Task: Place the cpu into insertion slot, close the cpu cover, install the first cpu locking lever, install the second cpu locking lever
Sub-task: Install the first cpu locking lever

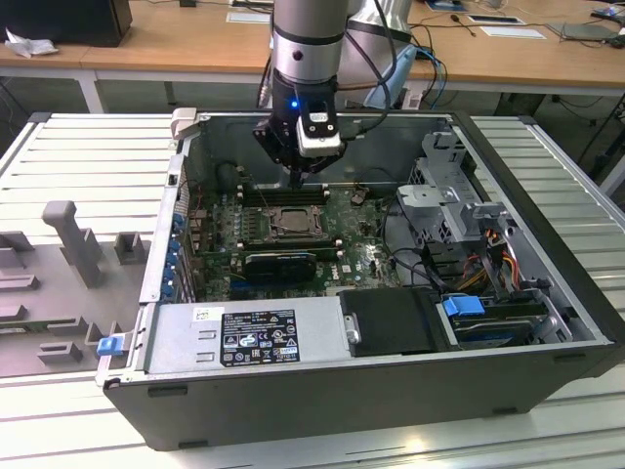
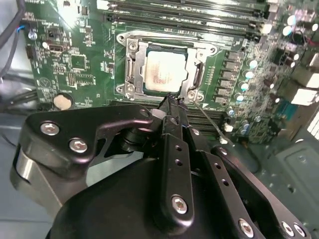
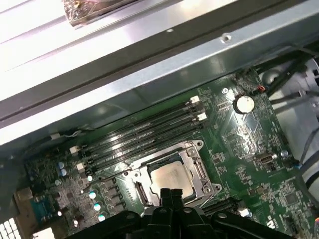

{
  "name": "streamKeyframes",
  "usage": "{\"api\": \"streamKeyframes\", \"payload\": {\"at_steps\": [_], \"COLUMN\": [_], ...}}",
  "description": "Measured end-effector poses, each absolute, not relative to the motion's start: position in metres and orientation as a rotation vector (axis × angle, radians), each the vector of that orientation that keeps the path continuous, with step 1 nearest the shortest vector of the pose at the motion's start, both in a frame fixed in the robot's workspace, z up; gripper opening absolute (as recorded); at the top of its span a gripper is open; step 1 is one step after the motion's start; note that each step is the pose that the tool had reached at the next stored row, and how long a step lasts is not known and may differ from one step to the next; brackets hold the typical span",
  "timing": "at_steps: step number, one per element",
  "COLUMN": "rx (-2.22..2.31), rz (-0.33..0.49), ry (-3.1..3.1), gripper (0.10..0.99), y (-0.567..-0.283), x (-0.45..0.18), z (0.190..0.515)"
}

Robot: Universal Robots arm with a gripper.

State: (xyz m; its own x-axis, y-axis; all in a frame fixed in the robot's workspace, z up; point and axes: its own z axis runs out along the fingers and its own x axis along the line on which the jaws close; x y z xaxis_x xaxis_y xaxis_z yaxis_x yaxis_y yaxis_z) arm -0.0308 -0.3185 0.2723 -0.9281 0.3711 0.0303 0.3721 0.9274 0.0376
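Pincer (image 2: pixel 172 101) clenched at the edge of the insertion slot (image 2: pixel 164 42) (the cpu (image 2: pixel 166 70) sits inside, framed by the cpu cover (image 2: pixel 135 69))

Bright, probably overhead light glares off the case rim (image 3: pixel 149 50).

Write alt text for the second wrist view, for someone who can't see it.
The cpu lies in the insertion slot on a green motherboard, the metal cpu cover down around it. In the foreground, the black gripper points at the socket's edge, fingers together.
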Motion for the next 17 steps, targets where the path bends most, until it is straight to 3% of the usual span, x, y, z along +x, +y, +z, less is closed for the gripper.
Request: {"api": "streamKeyframes", "payload": {"at_steps": [17], "rx": [-0.054], "rz": [-0.074], "ry": [-3.135], "gripper": [0.106], "y": [-0.318], "x": [-0.042], "z": [0.268]}}
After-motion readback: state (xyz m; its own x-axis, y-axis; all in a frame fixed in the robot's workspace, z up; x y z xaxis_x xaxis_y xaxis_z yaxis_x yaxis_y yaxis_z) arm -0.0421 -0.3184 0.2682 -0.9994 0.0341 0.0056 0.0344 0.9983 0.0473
